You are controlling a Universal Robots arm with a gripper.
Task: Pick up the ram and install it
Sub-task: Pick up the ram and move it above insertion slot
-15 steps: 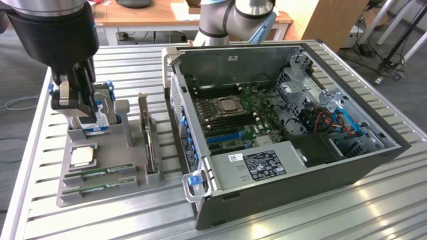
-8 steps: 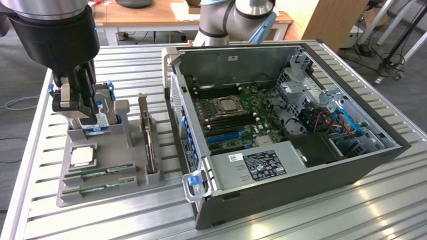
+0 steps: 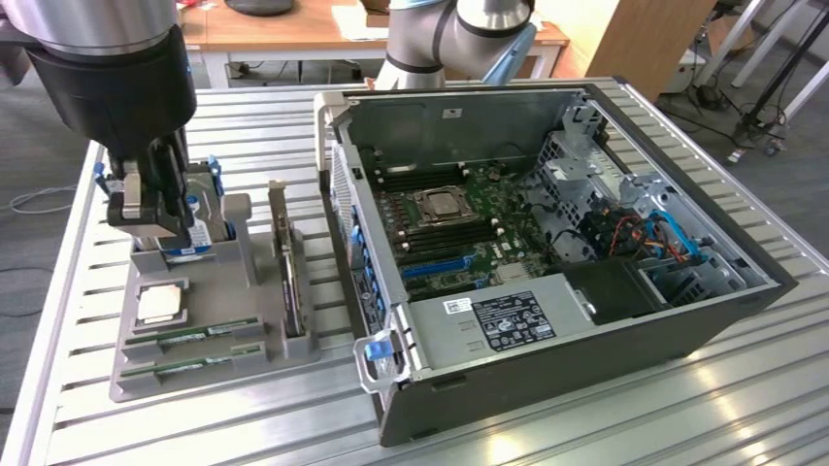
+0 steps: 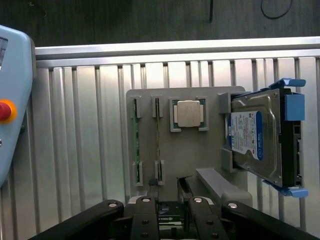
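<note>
Two ram sticks lie in slots of the grey holder tray (image 3: 259,359): one ram (image 3: 194,336) and a second (image 3: 194,368) nearer the front edge. In the wrist view they stand on edge as thin green strips, the ram (image 4: 135,145) and its neighbour (image 4: 157,145). My gripper (image 3: 149,228) hangs high above the tray, near the sticks. Its fingers (image 4: 184,184) stand apart with nothing between them, so the gripper (image 4: 167,189) is open.
The tray also holds a silver processor (image 3: 158,303), a hard drive (image 4: 260,137) in blue brackets and an upright card (image 3: 287,282). An open computer case (image 3: 674,330) with its motherboard (image 3: 467,233) lies at the exterior view's right. A pendant with a red button (image 4: 4,110) rests beside the table.
</note>
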